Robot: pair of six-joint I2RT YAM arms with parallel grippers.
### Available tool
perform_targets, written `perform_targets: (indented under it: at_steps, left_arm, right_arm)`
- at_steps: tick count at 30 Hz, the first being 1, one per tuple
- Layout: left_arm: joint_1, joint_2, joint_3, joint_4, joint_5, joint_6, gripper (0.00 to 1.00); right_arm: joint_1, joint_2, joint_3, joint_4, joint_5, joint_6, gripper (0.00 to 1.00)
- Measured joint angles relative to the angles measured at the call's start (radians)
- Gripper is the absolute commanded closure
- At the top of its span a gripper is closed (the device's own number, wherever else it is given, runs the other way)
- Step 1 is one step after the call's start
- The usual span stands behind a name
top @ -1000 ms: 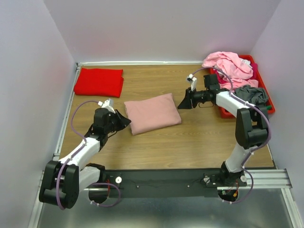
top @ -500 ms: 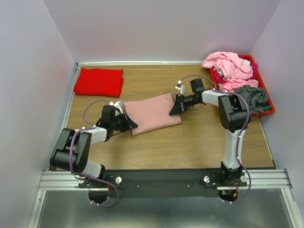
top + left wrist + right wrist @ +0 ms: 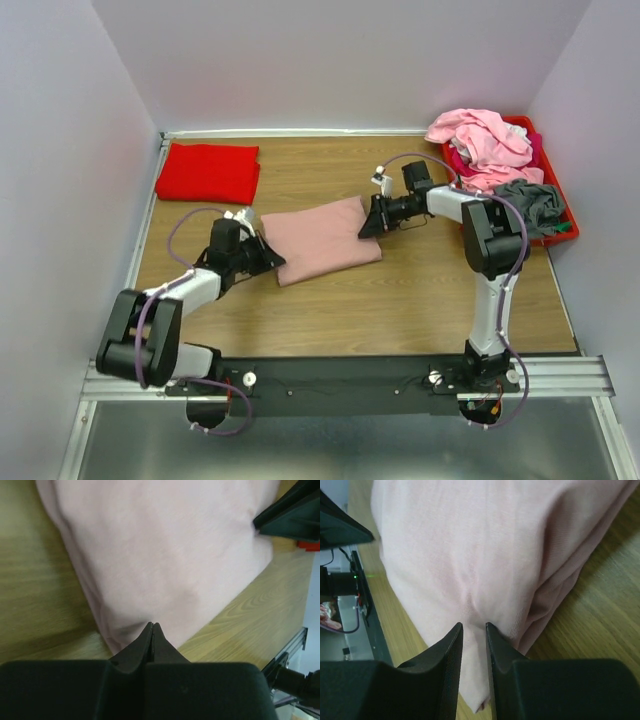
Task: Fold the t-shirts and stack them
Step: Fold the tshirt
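Note:
A folded dusty-pink t-shirt (image 3: pixel 322 238) lies mid-table. My left gripper (image 3: pixel 272 257) is at its near-left corner; in the left wrist view the gripper (image 3: pixel 152 625) has its tips pressed together over the pink fabric (image 3: pixel 165 545), holding nothing. My right gripper (image 3: pixel 366 229) is at the shirt's far-right edge; in the right wrist view the gripper (image 3: pixel 474 627) has narrow jaws over the shirt (image 3: pixel 470 545) with nothing between them. A folded bright red t-shirt (image 3: pixel 208 171) lies at the back left.
A red plastic bin (image 3: pixel 570 225) stands at the back right, heaped with loose light-pink shirts (image 3: pixel 480 135) and a grey one (image 3: pixel 530 198). Walls close in the table on three sides. The rail with both arm bases runs along the near edge.
Both arms have come down at the pink shirt's opposite edges. The left gripper is still closed at the near-left corner and the right gripper still has nothing between its jaws.

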Motion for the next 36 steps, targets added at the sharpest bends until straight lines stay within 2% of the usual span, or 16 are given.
perform_targets:
  at_steps: [2,3,6,9,11,16,21,25,29,33,34,36]
  left_arm:
    - [0.000,-0.100,0.037,-0.055,-0.025,0.023,0.73]
    - [0.000,-0.151,0.056,-0.079,-0.042,0.036,0.57]
    - [0.000,-0.288,0.097,-0.108,-0.074,0.059,0.43]
    - [0.002,-0.358,0.103,-0.083,-0.077,0.072,0.43]
    - [0.004,-0.342,0.097,-0.045,-0.053,0.072,0.47]
    - [0.006,-0.115,0.071,0.061,0.051,0.062,0.49]
    - [0.007,0.024,0.061,0.094,0.096,0.059,0.50]
    - [0.028,0.079,0.061,0.123,0.105,0.068,0.54]
    - [0.087,0.102,0.058,0.122,0.080,0.080,0.52]
    - [0.108,0.003,0.060,0.058,-0.014,0.105,0.33]
    - [0.108,-0.036,0.062,0.042,-0.039,0.117,0.17]
    - [0.108,-0.109,0.073,0.021,-0.103,0.138,0.07]
  right_arm:
    - [-0.005,-0.016,0.008,-0.013,-0.008,-0.024,0.68]
    - [-0.008,-0.021,0.026,-0.023,-0.018,-0.032,0.68]
    - [-0.010,-0.022,0.105,-0.027,-0.047,-0.039,0.68]
    - [-0.010,0.003,0.202,-0.021,-0.073,-0.028,0.67]
    - [-0.008,0.039,0.270,-0.014,-0.077,-0.005,0.67]
    - [-0.006,0.173,0.401,-0.010,-0.064,0.067,0.68]
    - [-0.006,0.245,0.420,-0.023,0.005,0.119,0.68]
    - [-0.009,0.245,0.422,-0.024,0.080,0.134,0.69]
    - [-0.021,0.241,0.423,-0.025,0.158,0.135,0.68]
    - [-0.041,0.203,0.401,-0.026,0.220,0.103,0.64]
    - [-0.044,0.184,0.386,-0.026,0.228,0.092,0.63]
    - [-0.053,0.141,0.353,-0.027,0.244,0.073,0.61]
